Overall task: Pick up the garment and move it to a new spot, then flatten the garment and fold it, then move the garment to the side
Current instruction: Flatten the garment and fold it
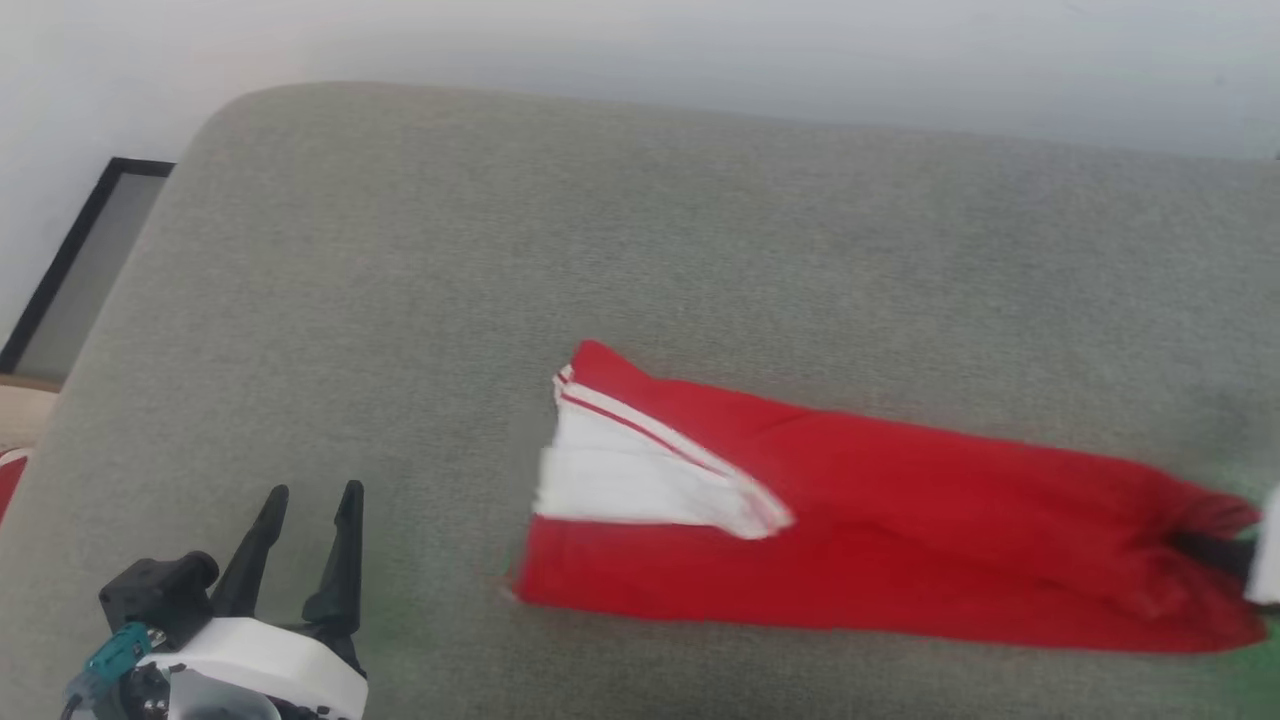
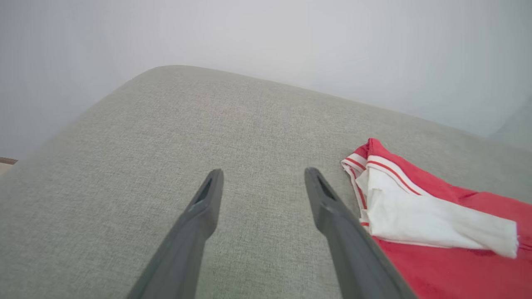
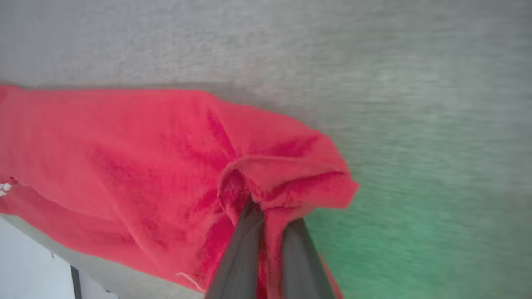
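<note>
A: Two grippers: left gripper spread wide, empty, over grey woven cushion.
B: And right gripper clamped on bright red, white-sleeved jersey garment lying along cushion; black-framed panel beyond cushion's left edge.

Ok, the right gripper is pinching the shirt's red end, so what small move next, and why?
Probably raise the right gripper a little: it is shut on the end of the garment, which lies as a long strip on the cushion. Lifting frees that end to fold toward the white sleeve.
</note>
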You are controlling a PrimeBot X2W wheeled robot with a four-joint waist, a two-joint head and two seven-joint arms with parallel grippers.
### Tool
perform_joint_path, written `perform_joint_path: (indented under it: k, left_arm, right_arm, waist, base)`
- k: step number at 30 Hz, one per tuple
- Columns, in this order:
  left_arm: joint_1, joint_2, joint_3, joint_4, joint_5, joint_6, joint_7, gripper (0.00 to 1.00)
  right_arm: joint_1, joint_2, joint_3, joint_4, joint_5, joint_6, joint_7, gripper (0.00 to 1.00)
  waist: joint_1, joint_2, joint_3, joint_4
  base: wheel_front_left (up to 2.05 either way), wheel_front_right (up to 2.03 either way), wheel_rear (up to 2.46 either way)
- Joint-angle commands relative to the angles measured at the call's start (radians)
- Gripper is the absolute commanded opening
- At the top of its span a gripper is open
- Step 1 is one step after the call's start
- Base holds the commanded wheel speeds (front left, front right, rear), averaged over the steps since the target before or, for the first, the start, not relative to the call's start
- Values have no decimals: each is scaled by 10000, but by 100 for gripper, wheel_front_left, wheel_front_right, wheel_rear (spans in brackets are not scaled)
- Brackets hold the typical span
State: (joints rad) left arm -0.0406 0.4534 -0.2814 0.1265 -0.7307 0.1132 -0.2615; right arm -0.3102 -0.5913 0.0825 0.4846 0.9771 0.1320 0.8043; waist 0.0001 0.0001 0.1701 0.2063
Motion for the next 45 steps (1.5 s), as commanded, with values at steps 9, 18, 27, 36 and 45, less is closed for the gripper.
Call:
perform_joint_path:
  k: [9, 18, 27, 36, 45]
  left_arm:
    - [-277, -331, 213, 4, 547, -148, -40, 100]
    - [-180, -473, 438, -21, 668, -268, -41, 100]
    - [-29, -523, 419, 91, 720, -348, -40, 100]
    - [-229, -600, 190, 154, 766, -407, 31, 100]
    - [-718, -685, -150, 465, 750, -800, 116, 100]
  right_arm:
    - [-504, -1491, -842, 1742, -128, -23, -912, 0]
    - [-1033, -1553, -267, 1541, 118, -16, -973, 0]
    - [-18, -758, 818, -2174, 611, -16, -814, 0]
    - [-503, 794, 2414, -3762, 187, -15, -614, 0]
    - [-1540, 1895, 3721, -2626, -330, -15, -1042, 0]
  waist:
    - [-1, -1, 280, -453]
    - [-1, -1, 390, -817]
    - [-1, -1, 72, -758]
    - [-1, -1, -112, -195]
    - [-1, -1, -125, 683]
  base:
    - [0, 0, 0]
    - [0, 0, 0]
    - [0, 0, 0]
    - [0, 0, 0]
    - [0, 0, 0]
